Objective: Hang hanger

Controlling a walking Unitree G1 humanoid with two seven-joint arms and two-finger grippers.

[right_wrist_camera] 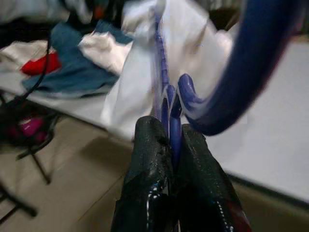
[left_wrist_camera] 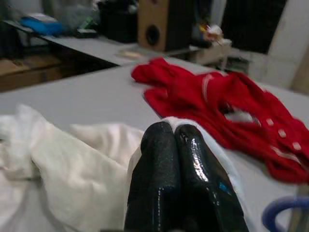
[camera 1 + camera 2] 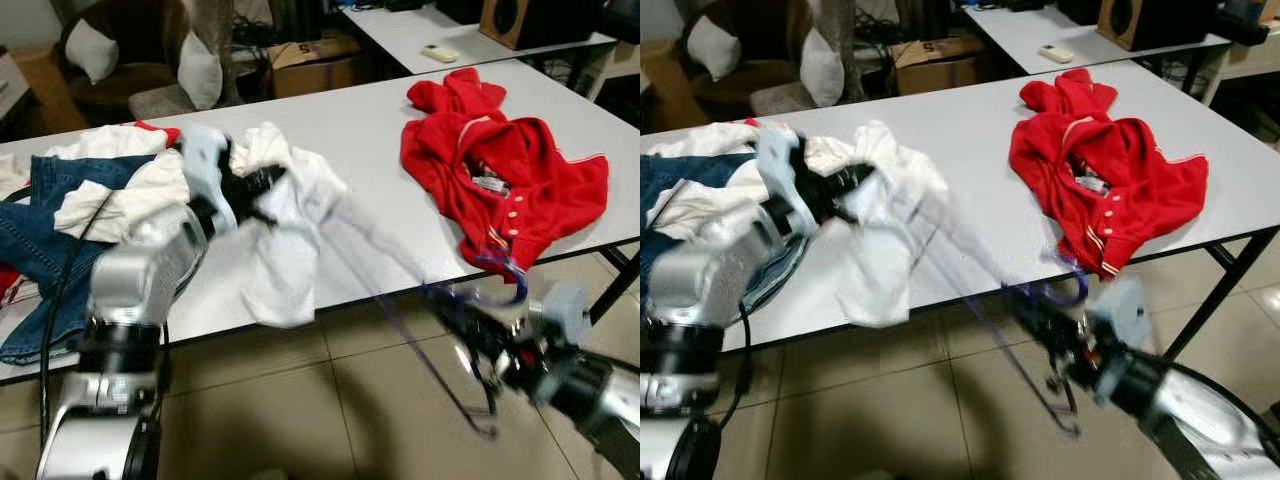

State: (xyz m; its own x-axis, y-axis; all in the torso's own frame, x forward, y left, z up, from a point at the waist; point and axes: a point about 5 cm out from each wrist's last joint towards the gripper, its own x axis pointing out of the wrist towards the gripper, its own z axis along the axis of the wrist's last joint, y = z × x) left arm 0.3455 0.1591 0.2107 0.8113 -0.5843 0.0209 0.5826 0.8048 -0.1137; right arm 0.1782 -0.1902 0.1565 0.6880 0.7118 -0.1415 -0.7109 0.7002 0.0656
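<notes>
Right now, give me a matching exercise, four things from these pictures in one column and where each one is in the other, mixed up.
1. white garment
2. blue hanger
3. red shirt
4. jeans

A. pinched in the right gripper
B. gripped by the left gripper
C. table's left end
D. spread on the table's right half

Pairs: 1-B, 2-A, 3-D, 4-C

Even indoor light, motion blur on both arms & hanger (image 3: 420,330), wrist views soft, bg defocused
</notes>
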